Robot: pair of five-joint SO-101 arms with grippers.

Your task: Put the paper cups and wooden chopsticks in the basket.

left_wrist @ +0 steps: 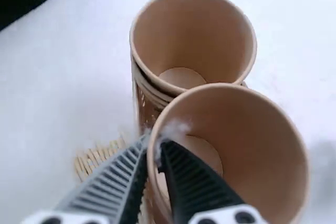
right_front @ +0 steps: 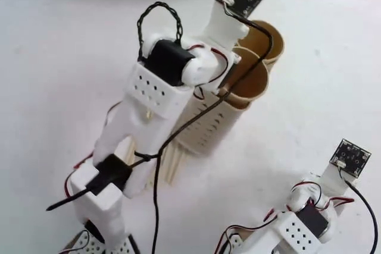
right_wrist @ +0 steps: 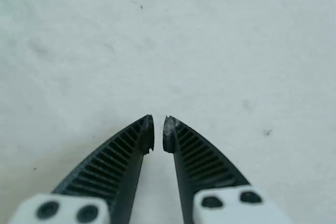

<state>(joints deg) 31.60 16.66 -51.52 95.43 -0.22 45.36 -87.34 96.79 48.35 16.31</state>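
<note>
Brown paper cups stand mouth-up side by side, the far stack (right_front: 265, 38) (left_wrist: 193, 38) and the near cup (right_front: 247, 78) (left_wrist: 241, 145). They sit at the top of a cream perforated basket (right_front: 205, 124); I cannot tell how deep they are in it. My left gripper (left_wrist: 156, 139) is shut on the near cup's rim, one finger inside and one outside. Wooden chopsticks (right_front: 172, 168) (left_wrist: 97, 158) lie on the table beside the basket, partly hidden under the left arm. My right gripper (right_wrist: 158, 132) hangs over bare table, fingers nearly touching and holding nothing.
The white table (right_front: 53, 87) has free room on its left and right. The left arm (right_front: 149, 105) and its black cable cross the middle. The right arm (right_front: 309, 221) sits folded at the front right corner. Dark and red objects lie beyond the far edge.
</note>
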